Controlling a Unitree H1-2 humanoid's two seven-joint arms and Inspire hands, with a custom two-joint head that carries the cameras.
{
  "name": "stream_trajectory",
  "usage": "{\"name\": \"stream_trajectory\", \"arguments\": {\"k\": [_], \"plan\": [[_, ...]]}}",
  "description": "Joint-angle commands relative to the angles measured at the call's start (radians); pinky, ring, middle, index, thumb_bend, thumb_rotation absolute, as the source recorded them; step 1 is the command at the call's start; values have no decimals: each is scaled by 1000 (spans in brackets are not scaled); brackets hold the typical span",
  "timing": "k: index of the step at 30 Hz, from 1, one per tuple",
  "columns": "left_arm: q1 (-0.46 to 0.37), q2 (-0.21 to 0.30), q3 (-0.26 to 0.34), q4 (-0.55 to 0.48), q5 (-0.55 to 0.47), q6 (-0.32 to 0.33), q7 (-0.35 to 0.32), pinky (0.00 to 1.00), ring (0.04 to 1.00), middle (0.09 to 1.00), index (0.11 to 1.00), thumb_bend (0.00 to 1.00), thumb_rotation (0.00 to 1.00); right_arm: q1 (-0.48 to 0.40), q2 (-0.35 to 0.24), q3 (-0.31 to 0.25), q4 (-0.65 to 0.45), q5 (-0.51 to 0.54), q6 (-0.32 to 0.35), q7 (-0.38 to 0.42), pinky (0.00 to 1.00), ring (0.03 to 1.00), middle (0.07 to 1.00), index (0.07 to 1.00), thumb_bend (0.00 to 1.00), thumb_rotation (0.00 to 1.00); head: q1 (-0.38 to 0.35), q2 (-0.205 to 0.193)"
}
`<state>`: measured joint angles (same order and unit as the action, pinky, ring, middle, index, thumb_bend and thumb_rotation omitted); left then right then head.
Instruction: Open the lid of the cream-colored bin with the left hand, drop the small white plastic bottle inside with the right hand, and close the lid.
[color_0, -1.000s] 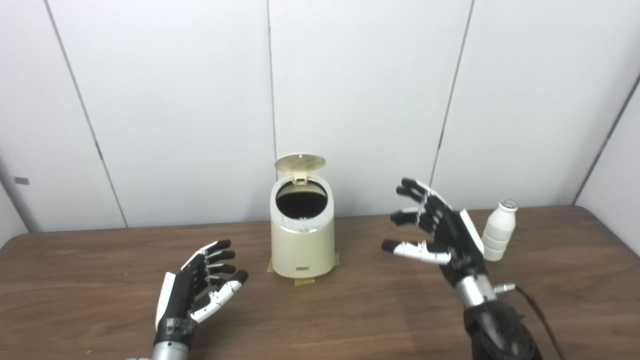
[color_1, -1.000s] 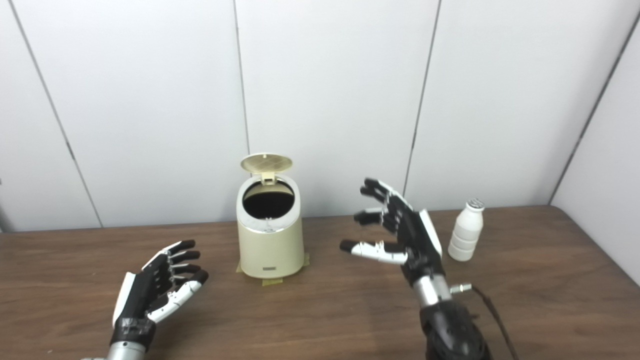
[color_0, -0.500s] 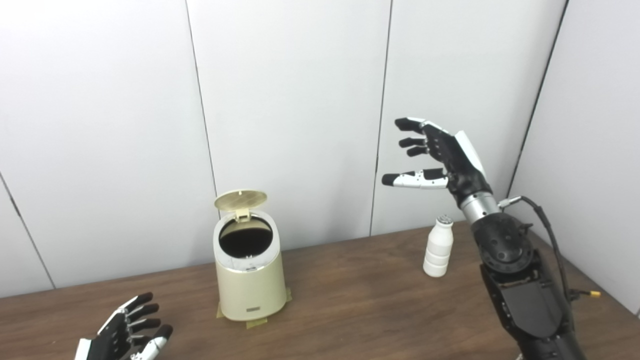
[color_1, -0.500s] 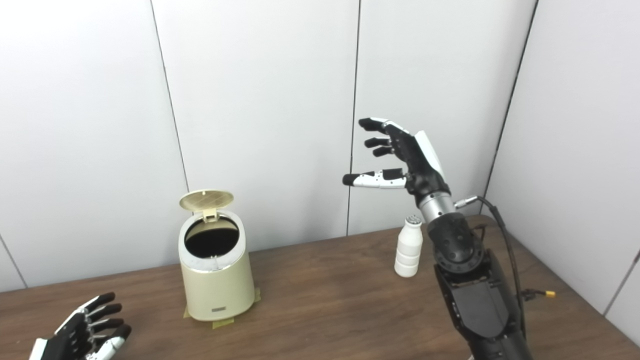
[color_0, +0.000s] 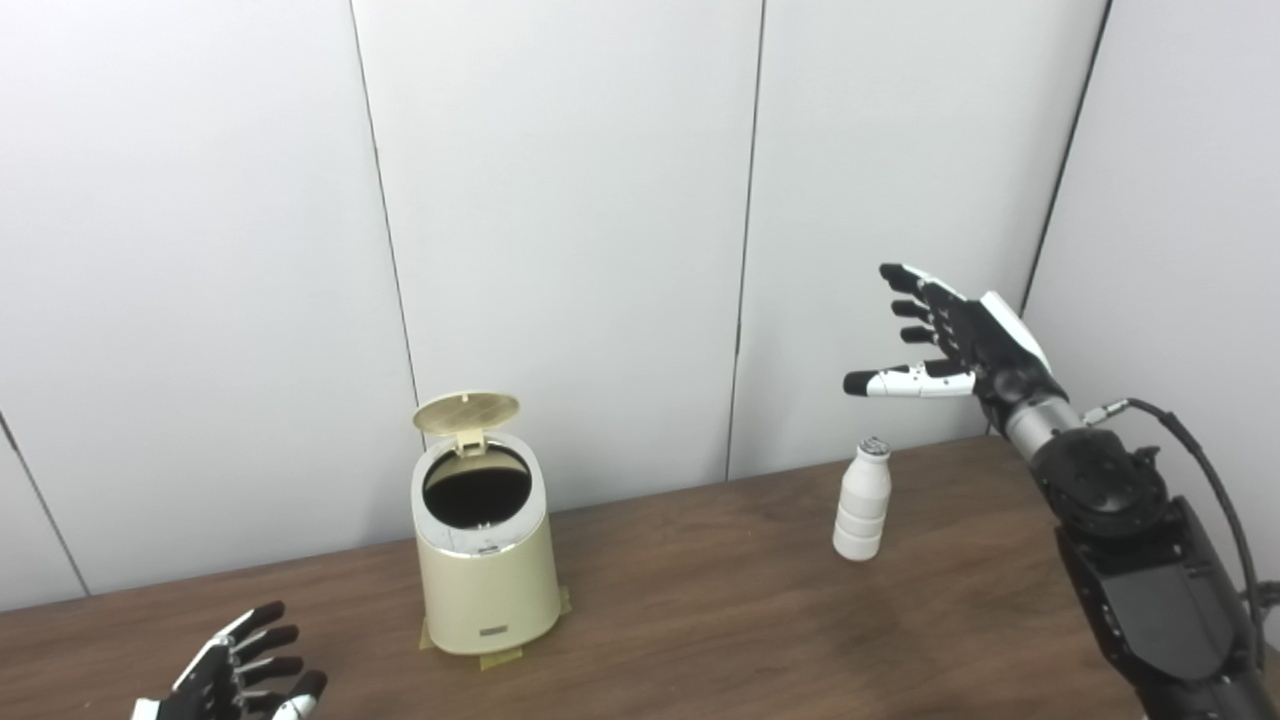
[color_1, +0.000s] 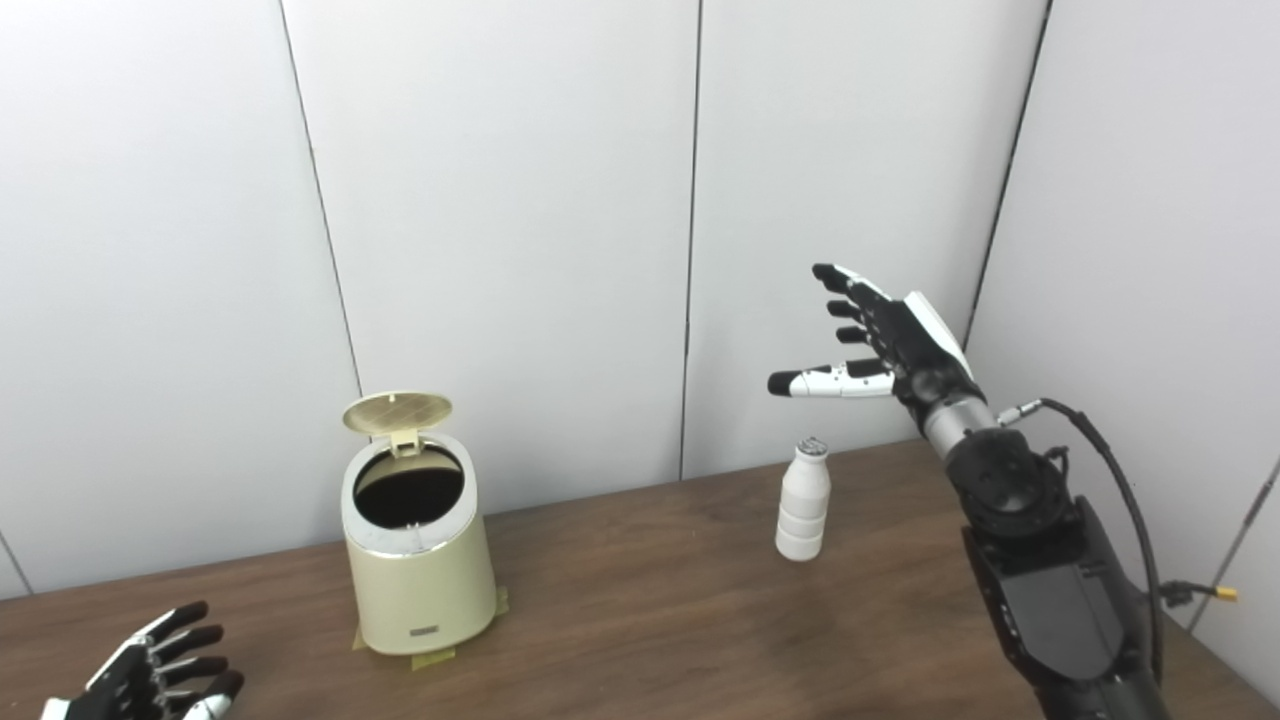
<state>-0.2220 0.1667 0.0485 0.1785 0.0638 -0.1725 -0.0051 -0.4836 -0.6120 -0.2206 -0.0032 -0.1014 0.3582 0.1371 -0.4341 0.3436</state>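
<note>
Lid (color_0: 466, 412) of the bin (color_0: 487, 585) stands raised. We judge opening done; the bottle (color_0: 861, 501) stands ungrasped near the table's (color_0: 720, 620) far edge beneath our spread, empty right hand (color_0: 958, 340); left hand (color_0: 232, 680) likewise empty.

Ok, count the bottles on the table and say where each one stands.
1. The small white plastic bottle stands upright on the table, right of the open cream-colored bin, below the raised right robot hand.
</note>
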Motion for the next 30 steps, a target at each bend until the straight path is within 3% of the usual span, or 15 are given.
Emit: {"name": "stream_trajectory", "arguments": {"k": [1, 7, 10, 13, 22, 30], "plan": [[-36, 10, 4, -43, -10, -4, -6, 541, 683, 764, 840, 545, 131, -17, -36, -18, -20, 21, -10, 11, 870, 930, 965, 951, 914, 306, -3, 1], [-36, 13, 5, -61, -10, 21, -11, 557, 702, 775, 843, 526, 118, 51, -9, -31, 6, 56, -32, 8, 872, 917, 966, 968, 917, 317, -6, 9], [-37, 14, 4, -67, -6, 35, -10, 553, 694, 771, 840, 532, 117, 76, 13, -42, 34, 91, -67, 11, 921, 925, 971, 980, 921, 305, -7, 11], [-35, 10, 4, -81, -6, 49, -10, 554, 693, 768, 837, 534, 96, 87, 38, -54, 72, 122, -92, 6, 880, 925, 975, 985, 929, 276, -9, 12], [-32, 12, 1, -95, -4, 55, -13, 556, 694, 769, 839, 528, 70, 100, 79, -56, 167, 144, -163, -4, 880, 935, 996, 994, 797, 166, -6, 19], [-28, 11, 1, -120, 0, 71, -12, 549, 685, 764, 841, 522, 64, 90, 101, -41, 261, 110, -219, -54, 896, 949, 991, 985, 769, 140, -5, 26]]}}
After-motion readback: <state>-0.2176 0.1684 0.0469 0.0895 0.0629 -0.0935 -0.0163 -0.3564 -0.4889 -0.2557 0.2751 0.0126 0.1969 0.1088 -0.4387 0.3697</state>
